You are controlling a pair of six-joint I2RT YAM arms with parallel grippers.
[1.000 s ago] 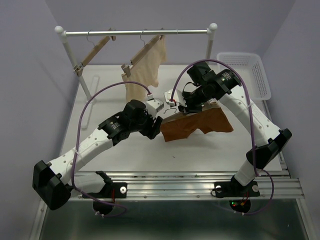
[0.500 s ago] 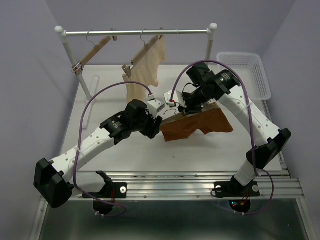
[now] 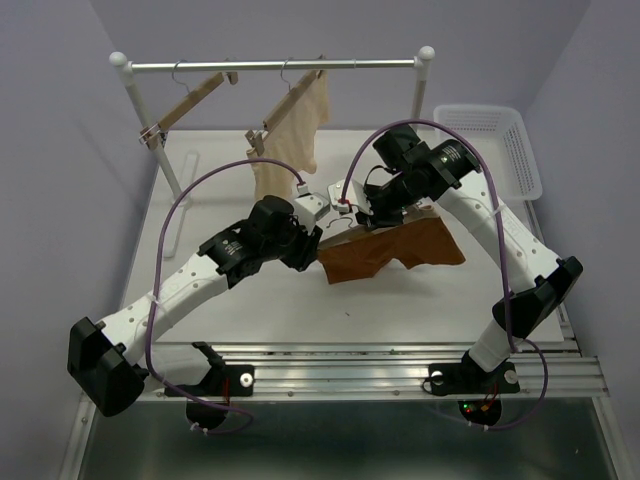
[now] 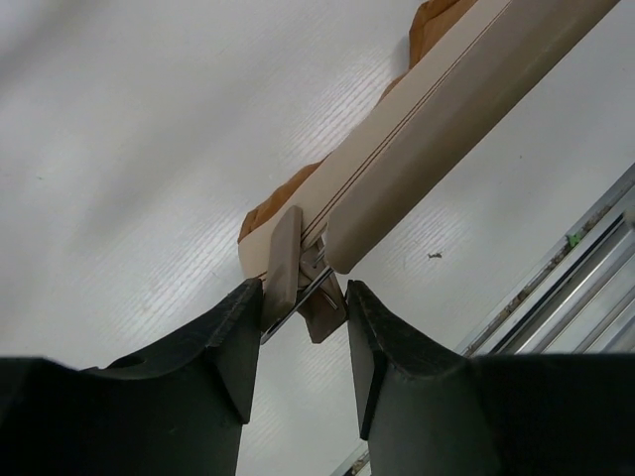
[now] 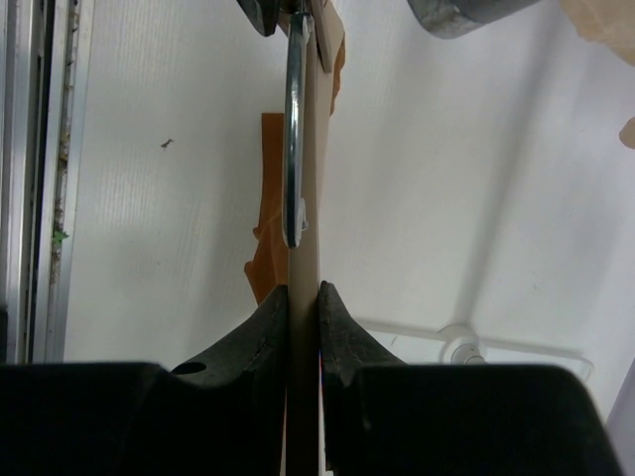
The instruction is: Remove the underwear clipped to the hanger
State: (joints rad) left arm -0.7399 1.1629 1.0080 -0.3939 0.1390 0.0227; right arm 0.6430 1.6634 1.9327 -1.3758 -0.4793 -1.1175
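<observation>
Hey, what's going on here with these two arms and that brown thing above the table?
Two robot arms are working to get the rust-brown underwear, hanging above the table, off a wooden clip hanger. The right gripper is clamped on the hanger's bar, holding it. The left gripper has its fingers either side of a clip at the bar's end; whether it is squeezing is unclear. The underwear looks still attached.

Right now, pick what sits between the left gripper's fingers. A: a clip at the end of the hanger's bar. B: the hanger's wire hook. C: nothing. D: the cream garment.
A: the left wrist view shows the left gripper with a finger on either side of the clip at the end of the hanger bar.
</observation>
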